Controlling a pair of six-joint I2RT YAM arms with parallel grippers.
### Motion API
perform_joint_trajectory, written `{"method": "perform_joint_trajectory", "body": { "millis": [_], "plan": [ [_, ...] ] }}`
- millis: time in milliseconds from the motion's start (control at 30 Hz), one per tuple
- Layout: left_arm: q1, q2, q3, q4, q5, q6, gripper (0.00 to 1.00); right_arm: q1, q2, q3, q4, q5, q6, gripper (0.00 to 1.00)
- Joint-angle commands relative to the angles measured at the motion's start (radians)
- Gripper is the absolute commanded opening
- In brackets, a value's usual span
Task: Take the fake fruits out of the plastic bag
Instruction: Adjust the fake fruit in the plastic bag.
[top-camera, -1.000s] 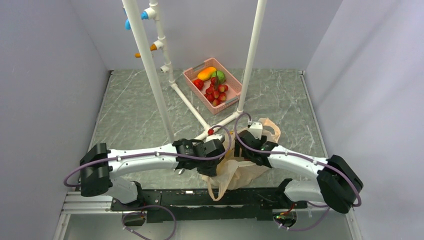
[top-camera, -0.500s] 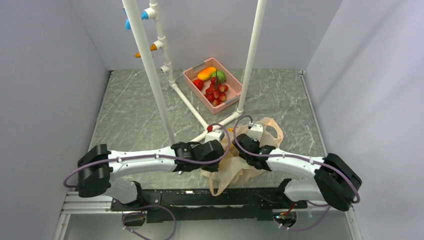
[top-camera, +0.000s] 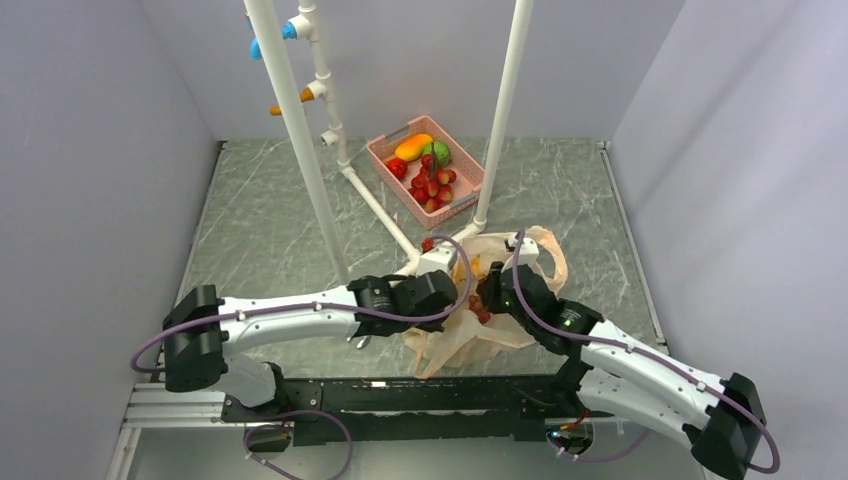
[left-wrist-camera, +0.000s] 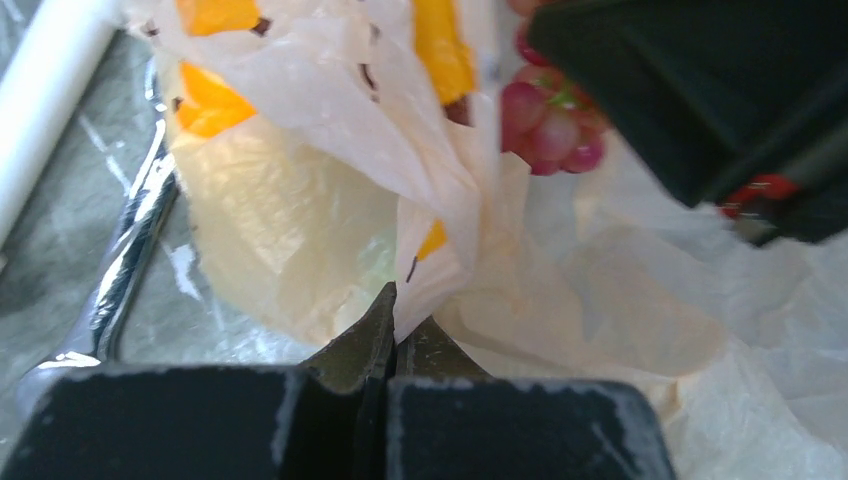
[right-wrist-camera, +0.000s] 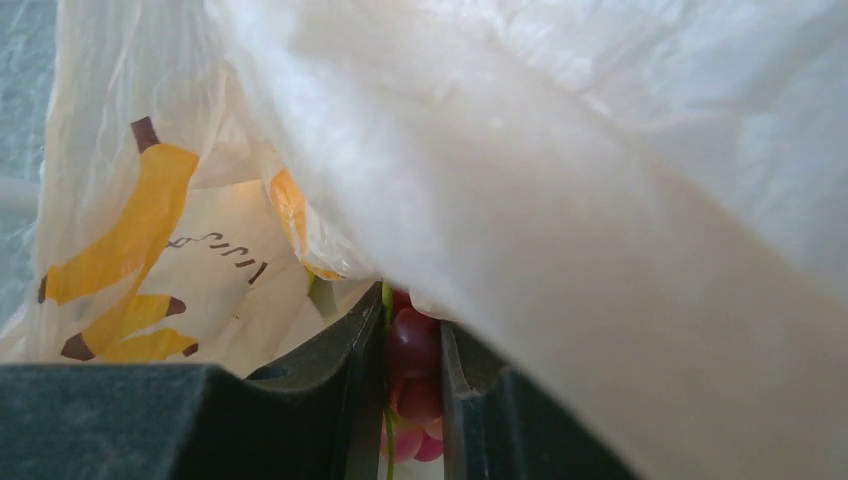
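Pink basket (top-camera: 458, 207) beside white pipe frame (top-camera: 296, 130).

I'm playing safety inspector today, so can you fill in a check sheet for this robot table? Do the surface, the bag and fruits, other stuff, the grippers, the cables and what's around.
Surface: grey-green marbled table.
Job's things: crinkled plastic bag between the two arms; red grapes at its opening.
Clutter: pink basket at the far side, holding orange, green and red toy fruits.
Grippers: left gripper shut on a fold of the bag; right gripper shut on the grapes.
Cables: purple cables loop along both arms, one arching over the bag.
Surroundings: white pipe frame standing on the table; plain grey walls on three sides.
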Motion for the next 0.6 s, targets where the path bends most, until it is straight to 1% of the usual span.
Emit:
{"method": "perform_joint_trajectory", "body": {
  "millis": [0, 133, 233, 300, 433, 567],
  "plan": [
    [-0.001, -0.089, -0.068, -0.027, -0.087, 0.007, 0.0, 0.002, -0.05, 0.034, 0.0, -0.089, -0.057, 0.11],
    [-0.008, -0.139, -0.179, 0.01, -0.092, 0.0, 0.0, 0.002, -0.087, 0.047, 0.017, -0.134, -0.08, 0.11],
    [-0.019, -0.163, -0.25, 0.049, -0.076, -0.008, 0.0, 0.003, -0.112, 0.04, 0.019, -0.106, -0.07, 0.11],
    [-0.026, -0.17, -0.288, 0.093, -0.052, -0.008, 0.0, 0.002, -0.126, 0.011, 0.054, -0.101, -0.07, 0.13],
    [-0.036, -0.155, -0.294, 0.134, -0.022, -0.019, 0.0, 0.003, -0.109, -0.041, 0.126, -0.122, -0.052, 0.21],
    [-0.056, -0.128, -0.29, 0.198, 0.0, -0.043, 0.0, 0.001, -0.012, -0.064, 0.141, -0.106, 0.002, 0.25]
  ]
}}
